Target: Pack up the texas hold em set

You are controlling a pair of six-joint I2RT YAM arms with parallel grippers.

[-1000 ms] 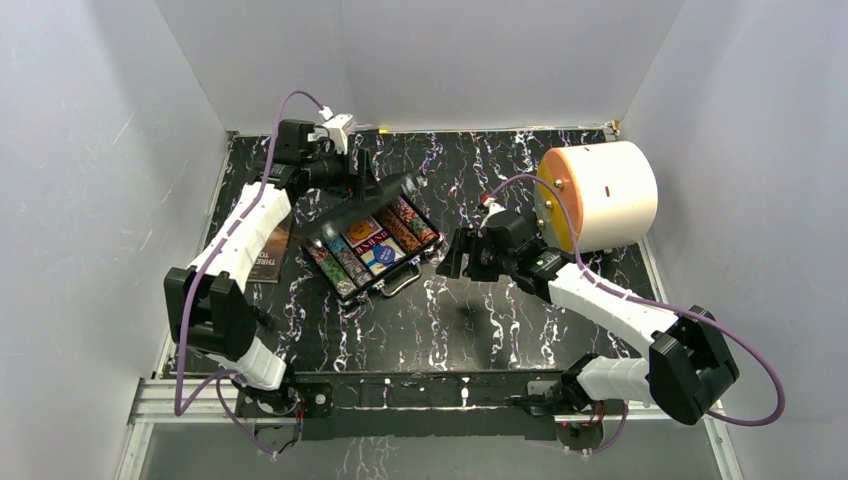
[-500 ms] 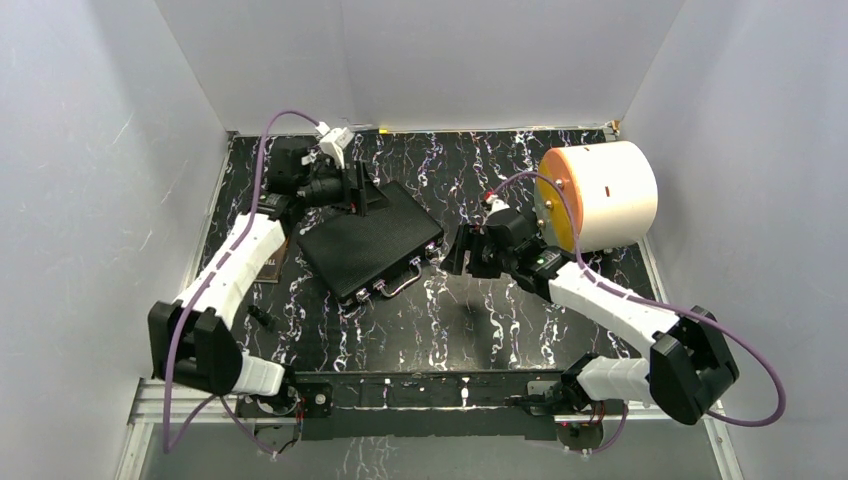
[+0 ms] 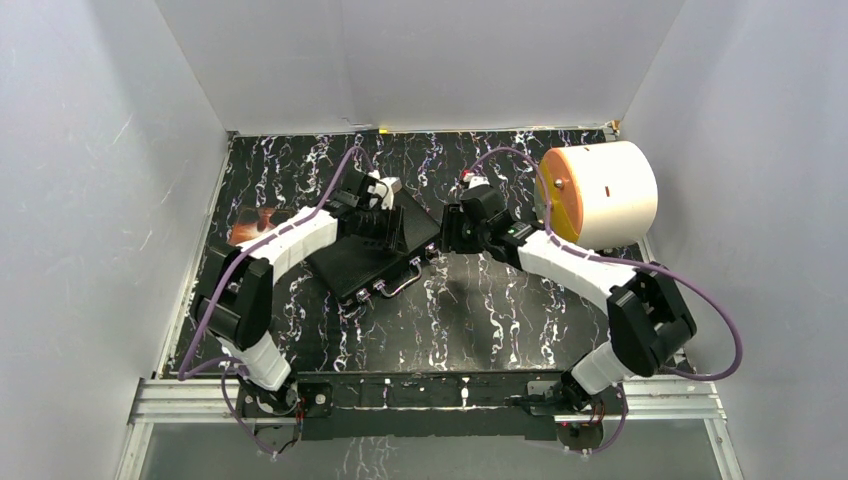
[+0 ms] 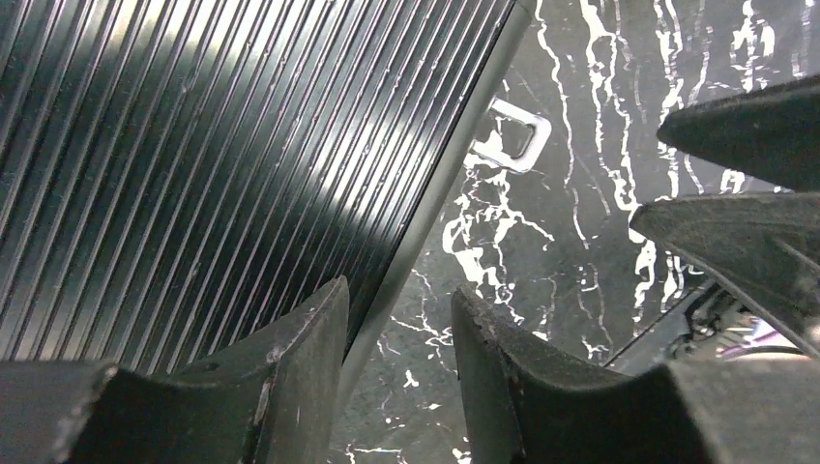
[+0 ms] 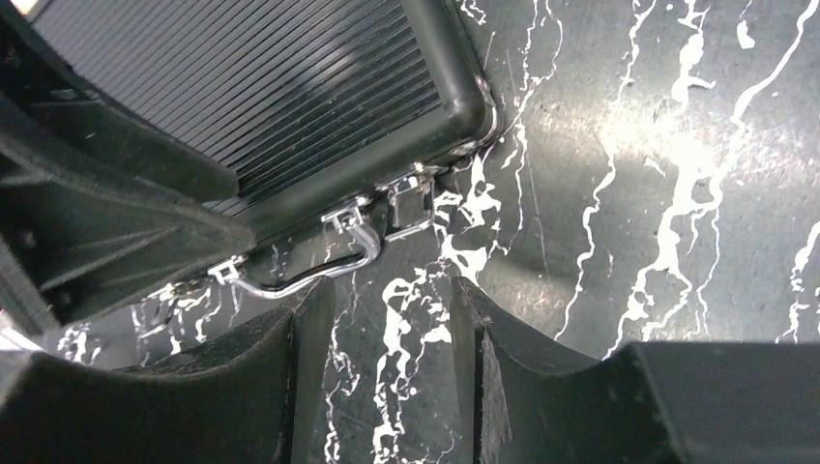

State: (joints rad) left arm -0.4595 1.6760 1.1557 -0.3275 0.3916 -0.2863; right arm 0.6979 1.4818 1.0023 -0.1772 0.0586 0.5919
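Observation:
The black ribbed case (image 3: 365, 262) of the texas hold em set lies shut on the marbled table, its silver handle (image 3: 400, 283) facing the arms. Chips, cards, dice and buttons are hidden inside. My left gripper (image 3: 390, 215) hovers over the lid's front edge, partly open with nothing between the fingers. In the left wrist view the gripper (image 4: 396, 300) straddles the lid's black rim (image 4: 425, 222), with a latch (image 4: 512, 137) beyond. My right gripper (image 3: 447, 232) sits just off the case's right corner. In its wrist view it (image 5: 392, 295) stands open over bare table, near the handle (image 5: 309, 273) and latch (image 5: 411, 203).
A big white cylinder with an orange face (image 3: 600, 195) lies at the back right, close behind the right arm. A dark brown booklet (image 3: 262, 218) lies left of the case under the left arm. White walls enclose the table on three sides.
The case's lid went from open to shut. My left gripper moved from behind the case to over the lid's front edge; the right gripper moved up beside the corner. Both jaws narrowed.

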